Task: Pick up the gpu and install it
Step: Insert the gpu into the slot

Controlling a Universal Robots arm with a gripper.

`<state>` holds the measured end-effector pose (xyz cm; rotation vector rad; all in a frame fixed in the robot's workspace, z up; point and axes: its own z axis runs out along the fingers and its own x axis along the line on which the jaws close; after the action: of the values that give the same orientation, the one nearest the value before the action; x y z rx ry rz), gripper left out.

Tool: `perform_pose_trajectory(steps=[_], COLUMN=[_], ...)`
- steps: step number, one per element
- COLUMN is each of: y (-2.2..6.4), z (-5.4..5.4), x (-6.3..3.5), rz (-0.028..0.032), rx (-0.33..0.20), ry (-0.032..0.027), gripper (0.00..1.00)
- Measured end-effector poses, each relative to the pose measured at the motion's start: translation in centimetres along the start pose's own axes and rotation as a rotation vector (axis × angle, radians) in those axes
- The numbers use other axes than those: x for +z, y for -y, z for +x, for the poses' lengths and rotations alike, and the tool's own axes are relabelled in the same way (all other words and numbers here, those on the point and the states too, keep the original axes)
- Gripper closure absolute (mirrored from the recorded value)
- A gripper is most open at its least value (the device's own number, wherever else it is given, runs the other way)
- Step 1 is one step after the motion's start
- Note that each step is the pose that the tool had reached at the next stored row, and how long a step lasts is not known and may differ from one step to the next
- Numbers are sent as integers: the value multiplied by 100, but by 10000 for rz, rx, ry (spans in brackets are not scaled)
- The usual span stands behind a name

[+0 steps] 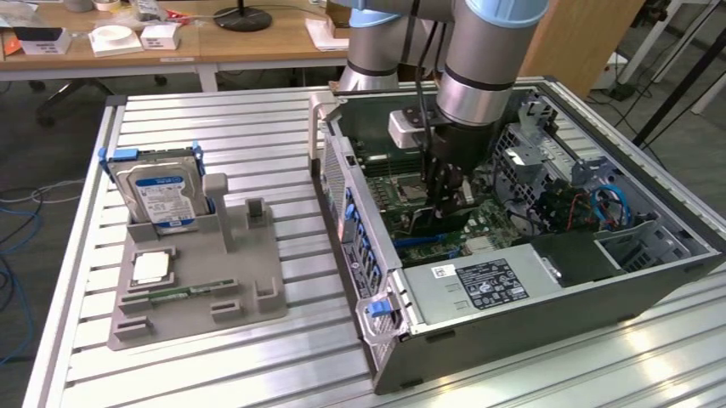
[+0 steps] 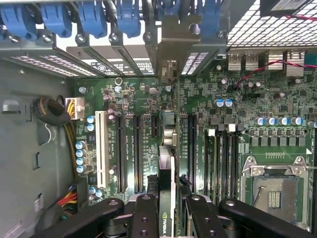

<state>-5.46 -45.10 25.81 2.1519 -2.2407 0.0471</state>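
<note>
Claw (image 2: 167,218) is down inside the open PC case (image 1: 635,289), fingers (image 2: 144,218) closed partway w/ the gpu (image 2: 167,188) pinched edge-on between them. Card sits upright over the green board (image 2: 277,99), btwn the black slots, its metal bracket end toward the case's rear slot covers. Hard drive (image 1: 159,194) stands in the grey holder (image 1: 244,280) on the desk (image 1: 227,374), well apart.

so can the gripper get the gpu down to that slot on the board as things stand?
Probably yes. The gripper holds the gpu edge-on above the motherboard, inside the open computer case. The long slots below look bare, with no cable crossing them.
</note>
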Motion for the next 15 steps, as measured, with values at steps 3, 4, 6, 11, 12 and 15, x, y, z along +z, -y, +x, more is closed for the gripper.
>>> perform_pose_trajectory(steps=[3, 4, 6, 11, 12, 15], y=[-6, -7, -9, -14, -14, -17], z=[-1, -1, -2, -7, -7, -10], x=[18, 23, 40, 82, 81, 84], rz=[0, 1, 1, 0, -1, 2], rx=[1, 0, 0, 1, 1, 3], ry=[0, 0, 0, -2, -3, 1], gripper=[74, 74, 74, 74, 74, 74])
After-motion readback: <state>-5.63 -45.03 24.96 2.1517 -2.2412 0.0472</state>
